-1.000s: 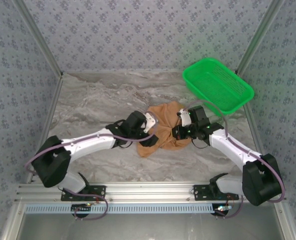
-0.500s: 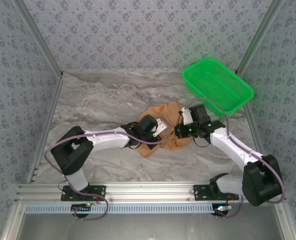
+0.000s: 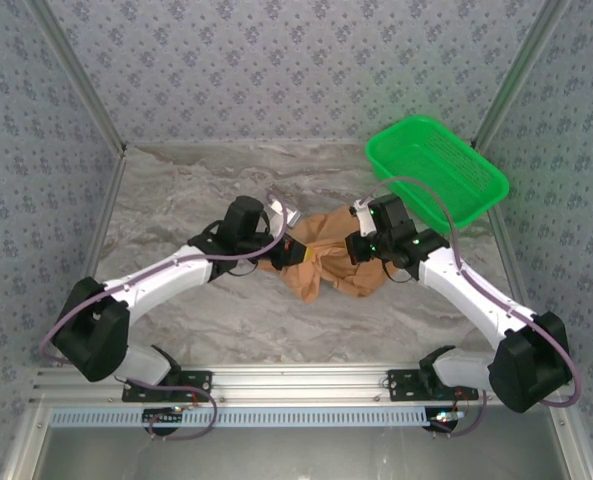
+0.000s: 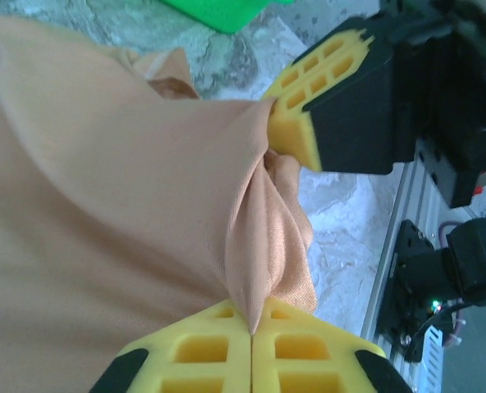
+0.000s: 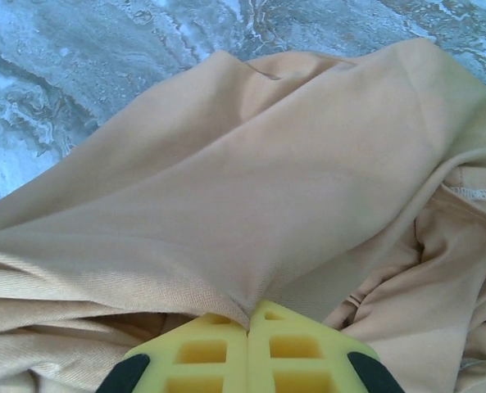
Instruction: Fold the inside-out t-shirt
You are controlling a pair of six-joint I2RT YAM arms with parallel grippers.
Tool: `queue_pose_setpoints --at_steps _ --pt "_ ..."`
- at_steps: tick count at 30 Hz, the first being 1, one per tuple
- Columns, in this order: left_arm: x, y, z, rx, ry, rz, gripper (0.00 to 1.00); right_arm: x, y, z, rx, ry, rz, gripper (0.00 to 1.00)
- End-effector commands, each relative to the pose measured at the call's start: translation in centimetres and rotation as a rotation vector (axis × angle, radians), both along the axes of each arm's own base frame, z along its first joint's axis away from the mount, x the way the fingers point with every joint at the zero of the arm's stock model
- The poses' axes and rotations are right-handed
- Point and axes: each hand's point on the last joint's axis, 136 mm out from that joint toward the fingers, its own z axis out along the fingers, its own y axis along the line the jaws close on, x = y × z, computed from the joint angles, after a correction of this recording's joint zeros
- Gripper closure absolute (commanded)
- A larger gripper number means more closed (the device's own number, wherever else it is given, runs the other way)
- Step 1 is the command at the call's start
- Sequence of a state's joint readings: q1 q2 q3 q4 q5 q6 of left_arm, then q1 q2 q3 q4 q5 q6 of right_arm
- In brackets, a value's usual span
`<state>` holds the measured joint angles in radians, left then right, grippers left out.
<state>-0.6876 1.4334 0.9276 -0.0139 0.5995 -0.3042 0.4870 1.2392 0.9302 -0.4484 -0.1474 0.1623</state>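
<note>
Left gripper (image 4: 251,318) clenched on a fold of shirt (image 4: 103,180), pads pressed together with cloth pinched between them. Right gripper (image 5: 249,318) likewise clamped on shirt, cloth fanning out ahead of it. Shirt bunched between both grippers, over table (image 3: 176,210). Green basket (image 3: 438,172) beyond right gripper, apart from shirt
</note>
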Motion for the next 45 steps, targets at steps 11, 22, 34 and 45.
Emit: queue_pose_setpoints --at_steps 11,22,34,45 --pt "1.6 0.9 -8.3 0.288 0.042 0.042 0.77 -4.1 2.9 2.9 0.196 0.058 0.225 1.0" --pt "-1.6 -0.1 -6.7 0.326 -0.172 0.095 0.49 -2.5 1.9 2.0 0.256 0.137 0.085 1.0" --pt "-3.7 -2.5 -8.9 0.382 -0.181 0.052 0.52 -2.3 1.2 1.9 0.248 0.14 0.057 1.0" --pt "-2.1 -4.1 -8.3 0.326 -0.189 0.067 0.9 -2.2 0.1 1.4 0.192 0.135 0.031 1.0"
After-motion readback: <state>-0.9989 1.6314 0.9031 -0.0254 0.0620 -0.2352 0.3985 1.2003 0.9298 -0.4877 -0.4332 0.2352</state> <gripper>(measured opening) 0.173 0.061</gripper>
